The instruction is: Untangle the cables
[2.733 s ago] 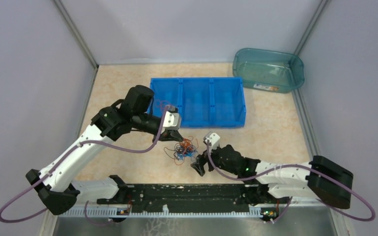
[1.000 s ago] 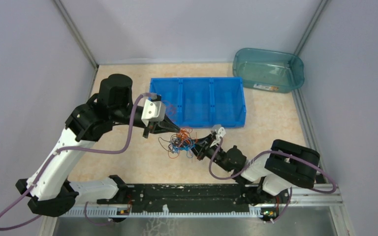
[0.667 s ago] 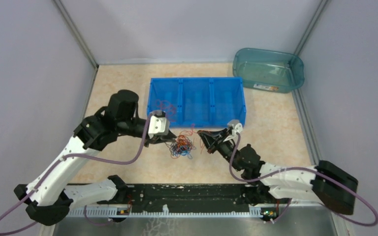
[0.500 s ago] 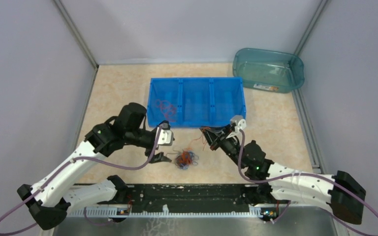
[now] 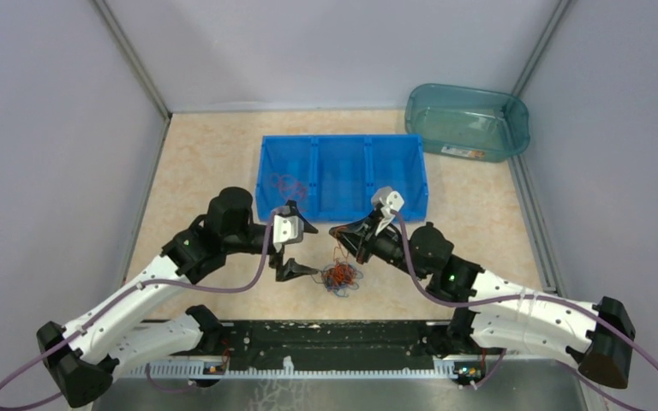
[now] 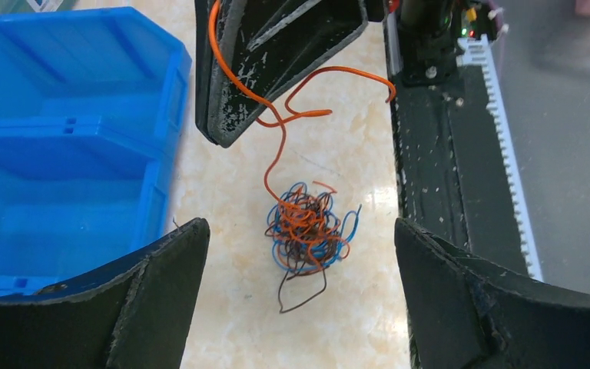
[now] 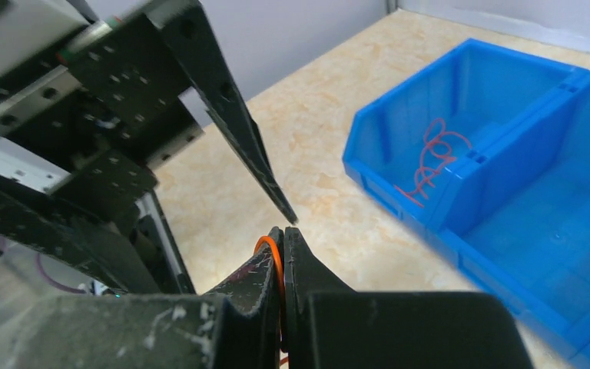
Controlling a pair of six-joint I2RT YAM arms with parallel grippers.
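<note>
The cables form a small tangle (image 5: 340,276) of orange, blue and black wires hanging in the air from my right gripper, seen close in the left wrist view as a tangle (image 6: 307,231). My right gripper (image 5: 341,235) hovers just above and behind it, shut on one orange cable (image 6: 273,154) that runs down into the tangle. That orange cable (image 7: 266,247) shows pinched between the tips of my right gripper (image 7: 283,231). My left gripper (image 5: 300,247) stands wide open to the left of the tangle, holding nothing. Its fingers (image 6: 154,292) frame the tangle from a distance.
A blue three-compartment bin (image 5: 343,139) sits behind the tangle, with orange-red cables (image 5: 287,184) in its left compartment, also visible as cables (image 7: 432,157) in the right wrist view. A teal tub (image 5: 467,120) stands at the back right. The black rail (image 5: 326,338) runs along the near edge.
My left gripper let go of the tangle, opened wide and moved down a little. The tangle was left hanging from my right gripper. My right gripper rose with one orange cable pinched.
</note>
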